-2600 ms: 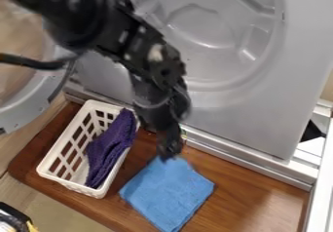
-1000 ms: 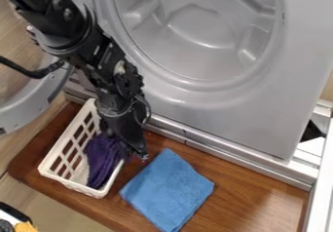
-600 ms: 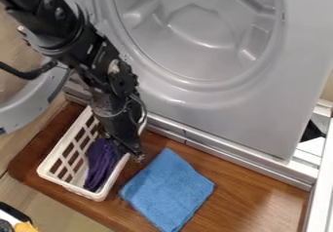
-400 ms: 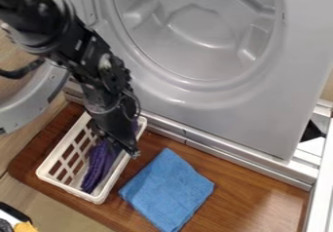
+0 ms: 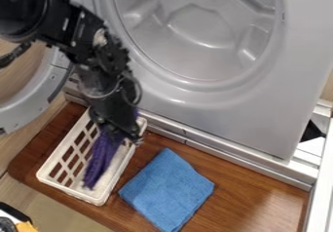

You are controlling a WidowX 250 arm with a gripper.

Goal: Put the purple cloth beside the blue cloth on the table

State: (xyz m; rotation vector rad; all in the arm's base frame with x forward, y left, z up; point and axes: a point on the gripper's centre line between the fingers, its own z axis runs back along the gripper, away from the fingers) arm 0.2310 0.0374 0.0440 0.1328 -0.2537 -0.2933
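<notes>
Purple cloth [image 5: 100,159] is hanging in the basket [image 5: 68,190], jaws pinching its top end; it's probably behaving light and floppy, so gripping a fat fold up there is making sense.

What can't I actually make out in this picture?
In the camera view:
- The upper part of the purple cloth: mostly behind the gripper, so I can't tell how firmly it is held, if at all.
- The far end of the black arm: cut off at the upper left.
- The dark and yellow thing: cut off at the lower left corner, so I can't say what it is.
- The grey machine's top: cut off by the upper edge.
</notes>
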